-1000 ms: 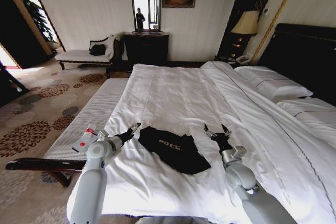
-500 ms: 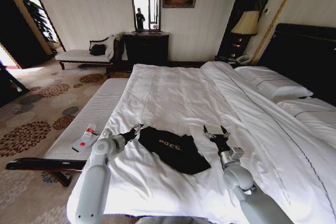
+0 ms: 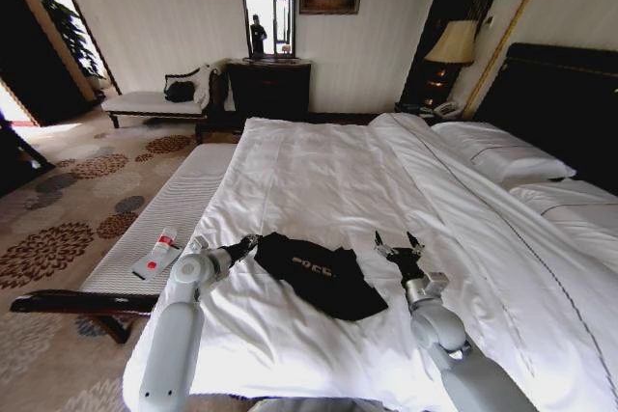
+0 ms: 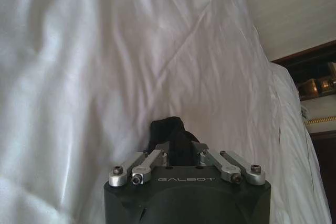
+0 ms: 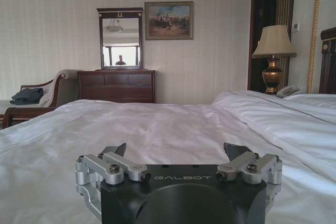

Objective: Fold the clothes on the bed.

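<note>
Lying crumpled on the bed (image 3: 328, 171) between your grippers, the T-shirt (image 3: 319, 272) runs diagonally; left gripper (image 3: 249, 241) pinches its far-left corner, right gripper (image 3: 393, 243) hovers spread, just beside.

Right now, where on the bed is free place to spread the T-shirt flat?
The wide white duvet between the T-shirt and the bed's far edge is bare, as is the strip toward the pillows. It is crowded around the shirt: the left tool is at its edge, and the right tool hovers beside it.
</note>
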{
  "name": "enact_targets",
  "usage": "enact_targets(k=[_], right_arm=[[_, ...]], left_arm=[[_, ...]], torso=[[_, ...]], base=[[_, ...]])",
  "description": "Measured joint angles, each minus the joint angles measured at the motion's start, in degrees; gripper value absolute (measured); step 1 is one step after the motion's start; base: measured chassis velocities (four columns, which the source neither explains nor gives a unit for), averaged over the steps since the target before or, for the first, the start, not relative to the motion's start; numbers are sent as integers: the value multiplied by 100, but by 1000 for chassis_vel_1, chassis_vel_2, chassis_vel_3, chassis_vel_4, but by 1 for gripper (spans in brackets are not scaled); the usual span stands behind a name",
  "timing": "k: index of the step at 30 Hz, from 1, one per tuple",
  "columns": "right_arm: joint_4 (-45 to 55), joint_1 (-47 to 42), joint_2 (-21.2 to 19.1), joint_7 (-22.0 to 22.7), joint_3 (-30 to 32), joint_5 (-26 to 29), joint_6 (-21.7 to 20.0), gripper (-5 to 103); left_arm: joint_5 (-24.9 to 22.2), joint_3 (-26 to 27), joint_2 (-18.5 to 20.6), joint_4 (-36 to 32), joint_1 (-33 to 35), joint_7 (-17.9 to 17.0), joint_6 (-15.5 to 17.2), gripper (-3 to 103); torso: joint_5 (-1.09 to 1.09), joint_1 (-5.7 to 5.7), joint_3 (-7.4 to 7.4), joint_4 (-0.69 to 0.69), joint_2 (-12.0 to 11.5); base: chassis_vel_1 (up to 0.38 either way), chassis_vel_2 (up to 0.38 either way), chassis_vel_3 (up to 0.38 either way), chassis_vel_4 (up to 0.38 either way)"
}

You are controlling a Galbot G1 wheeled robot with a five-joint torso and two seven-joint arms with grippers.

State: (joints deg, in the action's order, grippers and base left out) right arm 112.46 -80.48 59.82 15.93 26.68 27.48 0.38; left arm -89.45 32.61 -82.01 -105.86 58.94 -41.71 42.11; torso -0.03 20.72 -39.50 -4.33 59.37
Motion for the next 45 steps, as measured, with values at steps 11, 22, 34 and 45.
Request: enact_targets(k=[11, 22, 34, 45], right_arm=[[-39, -1, 22, 1, 4, -24, 26, 100], [722, 282, -166, 813, -757, 2454, -961, 100], [1134, 522, -274, 1652, -1366, 3636, -1870, 100], [523, 743, -256, 1740, -1512, 2930, -2001, 100]], left_arm=[[-1, 12, 59, -55, 19, 25, 6, 1], [469, 5, 328, -40, 177, 411, 10, 1], [571, -88, 502, -211, 330, 459, 13, 1], [576, -39, 469, -387, 452, 469, 12, 1]], torso=[[0, 0, 0, 0, 0], [-1, 0, 0, 2, 0], [-1, 0, 0, 0, 0], [0, 0, 0, 0, 0]], base=[[0, 0, 0, 0], [0, 0, 0, 0], [0, 0, 0, 0], [0, 0, 0, 0]])
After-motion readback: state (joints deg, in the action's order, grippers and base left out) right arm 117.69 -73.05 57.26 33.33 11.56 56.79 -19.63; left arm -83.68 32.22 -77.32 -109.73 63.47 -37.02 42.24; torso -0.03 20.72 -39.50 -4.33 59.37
